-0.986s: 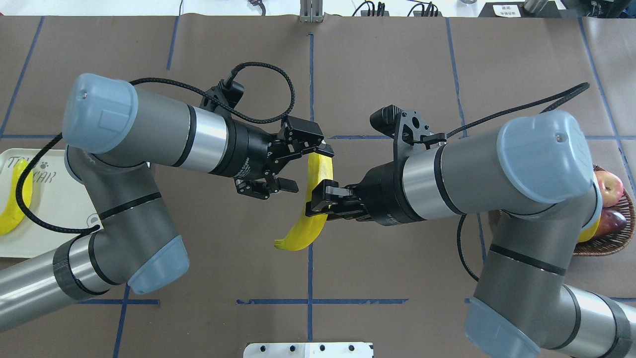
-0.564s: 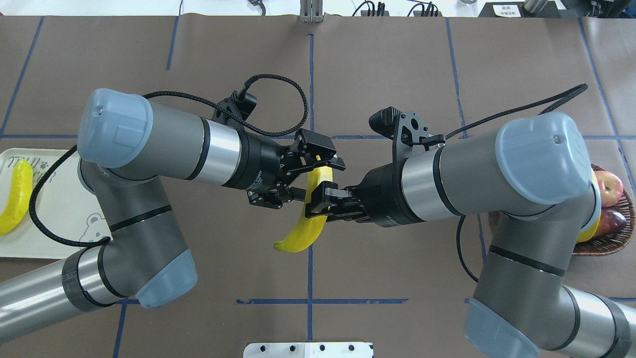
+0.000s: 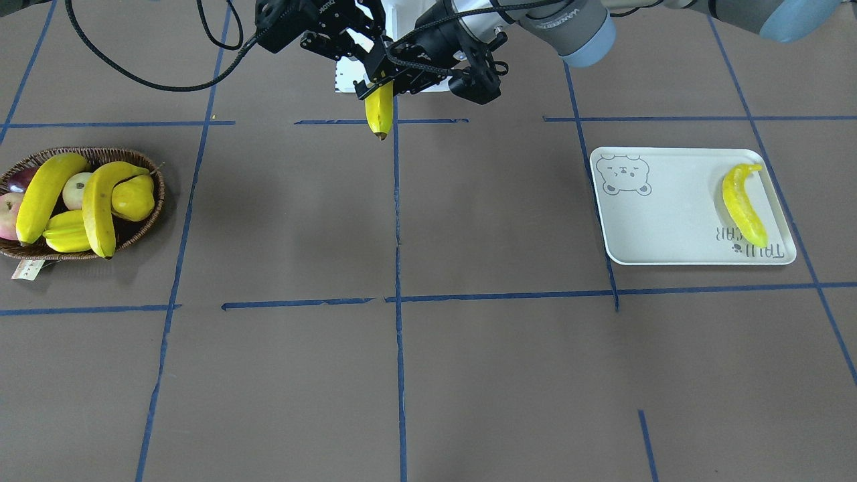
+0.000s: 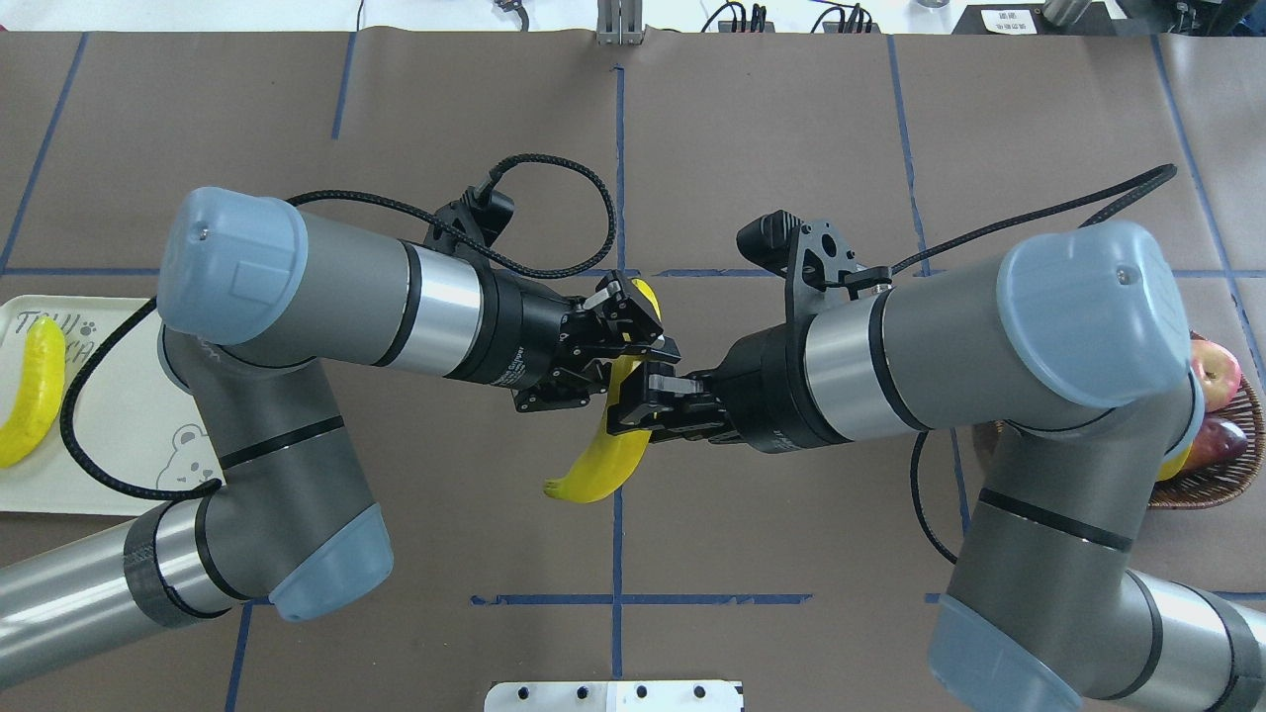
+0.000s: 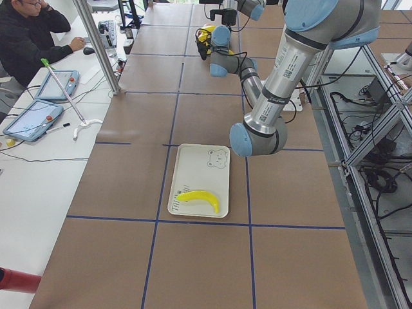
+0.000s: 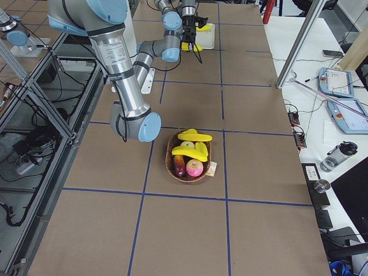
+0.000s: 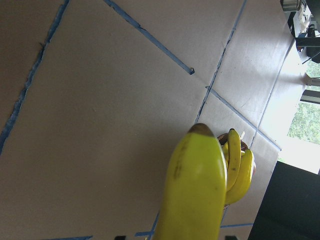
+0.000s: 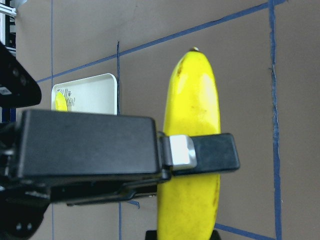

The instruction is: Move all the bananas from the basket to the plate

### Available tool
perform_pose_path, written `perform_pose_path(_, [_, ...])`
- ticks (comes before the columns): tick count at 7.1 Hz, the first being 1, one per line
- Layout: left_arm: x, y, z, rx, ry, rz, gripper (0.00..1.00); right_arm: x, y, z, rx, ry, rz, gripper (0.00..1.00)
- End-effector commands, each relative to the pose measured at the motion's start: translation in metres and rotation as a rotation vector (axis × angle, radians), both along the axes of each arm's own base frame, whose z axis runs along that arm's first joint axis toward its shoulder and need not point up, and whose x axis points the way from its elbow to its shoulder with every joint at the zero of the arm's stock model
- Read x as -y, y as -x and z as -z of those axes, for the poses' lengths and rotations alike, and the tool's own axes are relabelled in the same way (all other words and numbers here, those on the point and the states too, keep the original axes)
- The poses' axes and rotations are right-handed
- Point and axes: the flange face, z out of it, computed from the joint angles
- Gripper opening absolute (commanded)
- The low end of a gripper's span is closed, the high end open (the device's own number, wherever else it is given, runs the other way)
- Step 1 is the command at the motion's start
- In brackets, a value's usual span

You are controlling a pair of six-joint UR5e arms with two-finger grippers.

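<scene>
One banana point(image 4: 605, 463) hangs in the air over the table's middle, held by my right gripper. My right gripper point(image 4: 629, 401) is shut on its middle, and one finger crosses the banana in the right wrist view point(image 8: 194, 107). My left gripper point(image 4: 625, 346) is closing on its upper part; the banana fills the left wrist view point(image 7: 196, 195). Another banana point(image 3: 742, 204) lies on the white plate point(image 3: 669, 221). Two bananas point(image 3: 41, 195) point(image 3: 97, 209) lie in the wicker basket point(image 3: 151, 217).
The basket also holds a yellow pear point(image 3: 135, 197), a starfruit point(image 3: 65, 239) and apples point(image 4: 1213, 374). A white metal block point(image 4: 613, 695) sits at the table's near edge. Blue tape lines cross the brown table cover.
My left gripper has moved right to the banana's upper part and is closing on it. My right gripper has kept its hold and stayed in place.
</scene>
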Motion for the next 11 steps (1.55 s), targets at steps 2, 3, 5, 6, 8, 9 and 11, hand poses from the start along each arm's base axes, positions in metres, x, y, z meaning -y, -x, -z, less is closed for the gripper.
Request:
perform_pose_path(2, [0.001,0.001,-0.004,0.01,0.005,0.0,0.0,-0.004,-0.014,0.006,0.021,-0.01,-0.005,1.0])
perform_pose_path(3, [0.009,0.006,-0.009,0.02,0.011,0.017,0.0,-0.007,-0.021,0.009,0.033,-0.016,-0.004,1.0])
perform_pose_path(5, [0.042,0.034,-0.061,0.111,0.005,0.038,0.0,0.0,-0.033,0.0,0.018,-0.008,-0.025,1.0])
perform_pose_path(6, [0.064,0.062,-0.094,0.188,0.045,0.086,0.0,0.002,-0.043,-0.007,0.002,0.001,-0.041,1.0])
perform_pose_path(8, [0.08,0.111,-0.173,0.378,0.028,0.134,0.0,0.005,-0.057,-0.027,-0.029,0.02,-0.062,1.0])
perform_pose_path(9, [0.072,0.149,-0.233,0.542,-0.046,0.115,0.0,0.01,-0.062,-0.039,-0.051,0.032,-0.076,1.0])
perform_pose_path(11, [0.053,0.196,-0.338,0.756,-0.122,0.06,0.0,0.015,-0.065,-0.046,-0.065,0.04,-0.091,1.0])
